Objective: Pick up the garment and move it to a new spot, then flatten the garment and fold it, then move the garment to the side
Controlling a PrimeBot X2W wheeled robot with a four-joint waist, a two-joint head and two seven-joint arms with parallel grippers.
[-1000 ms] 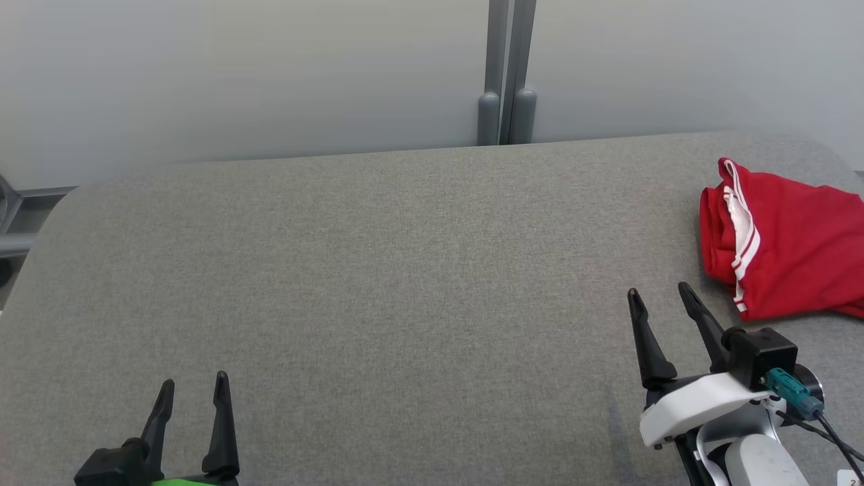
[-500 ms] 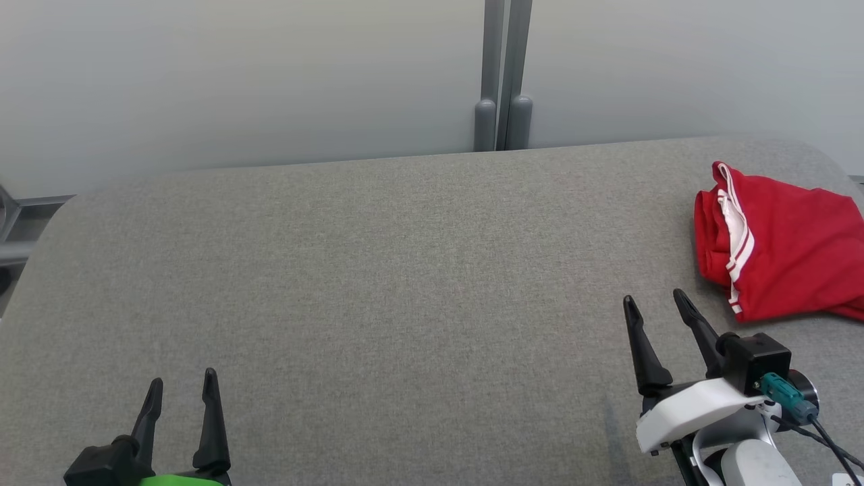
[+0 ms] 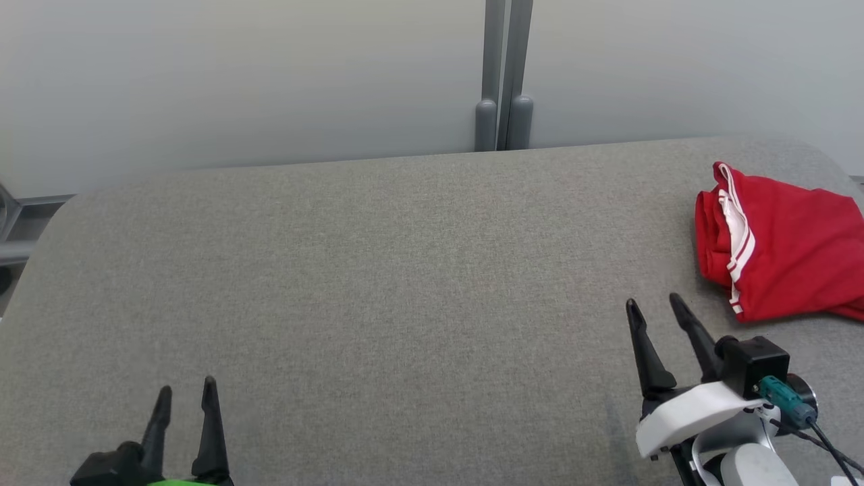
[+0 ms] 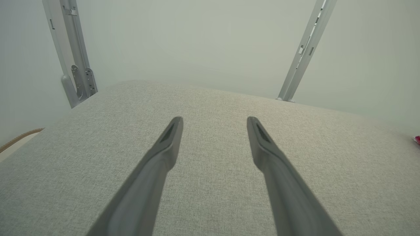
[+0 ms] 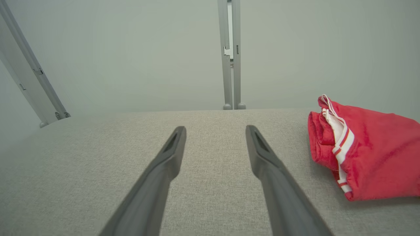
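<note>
Garment [image 3: 783,250], red with white stripes, bunched, lying at far right of grey table [image 3: 378,270]. Right gripper [image 3: 653,301] just beside it, not touching, fingers spread, empty. Left gripper [image 3: 187,385] near left, fingers spread, empty, well apart from garment.

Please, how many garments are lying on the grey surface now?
1. The red garment with white stripes lies at the far right side of the grey surface, ahead and right of the right gripper. The picture edge cuts off its right end.

Garment [image 3: 786,253]: red, with white striped trim.
Folded into a compact bundle, lying flat at the right edge of the frame, trim facing left.
</note>
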